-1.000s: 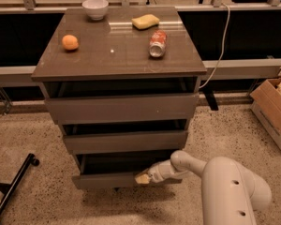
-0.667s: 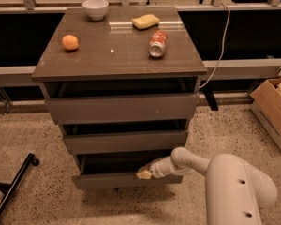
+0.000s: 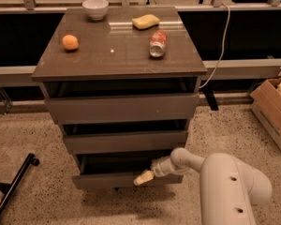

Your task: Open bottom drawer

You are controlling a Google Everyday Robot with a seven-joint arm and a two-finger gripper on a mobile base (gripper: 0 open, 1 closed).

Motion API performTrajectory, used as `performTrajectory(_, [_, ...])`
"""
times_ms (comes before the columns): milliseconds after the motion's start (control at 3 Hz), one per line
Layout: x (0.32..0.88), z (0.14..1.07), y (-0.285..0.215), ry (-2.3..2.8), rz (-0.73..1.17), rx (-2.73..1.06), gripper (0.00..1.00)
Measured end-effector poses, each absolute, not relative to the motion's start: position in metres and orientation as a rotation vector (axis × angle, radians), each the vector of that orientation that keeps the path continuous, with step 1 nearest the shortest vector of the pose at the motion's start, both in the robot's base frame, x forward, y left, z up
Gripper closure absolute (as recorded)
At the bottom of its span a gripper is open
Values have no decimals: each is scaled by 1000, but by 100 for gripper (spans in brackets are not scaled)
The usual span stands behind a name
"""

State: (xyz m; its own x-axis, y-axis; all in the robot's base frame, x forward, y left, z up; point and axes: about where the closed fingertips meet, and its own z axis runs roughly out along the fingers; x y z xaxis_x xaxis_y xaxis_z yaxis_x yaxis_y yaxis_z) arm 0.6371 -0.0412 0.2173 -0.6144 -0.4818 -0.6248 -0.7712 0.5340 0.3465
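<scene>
The bottom drawer [image 3: 107, 180] is the lowest of three grey-brown fronts on the cabinet [image 3: 122, 108]. It stands out a little from the cabinet, with a dark gap above its front edge. My gripper [image 3: 144, 176] is at the upper edge of that front, right of its middle, its cream tip lying against the drawer. My white arm [image 3: 227, 186] reaches in from the lower right.
On the cabinet top are an orange [image 3: 70, 42], a white bowl [image 3: 95, 8], a yellow sponge [image 3: 145, 21] and a lying can [image 3: 158, 43]. A cardboard box [image 3: 274, 111] stands at the right. A black bar [image 3: 11, 187] lies on the floor at lower left.
The arm has shifted slightly. The gripper stays at the bottom drawer's upper edge. The drawer's position looks about the same.
</scene>
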Motion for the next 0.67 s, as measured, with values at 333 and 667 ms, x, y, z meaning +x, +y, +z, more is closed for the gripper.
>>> performTrajectory(333, [629, 185, -60, 2445, 787, -988, 0])
performTrajectory(667, [624, 181, -64, 2492, 776, -985, 18])
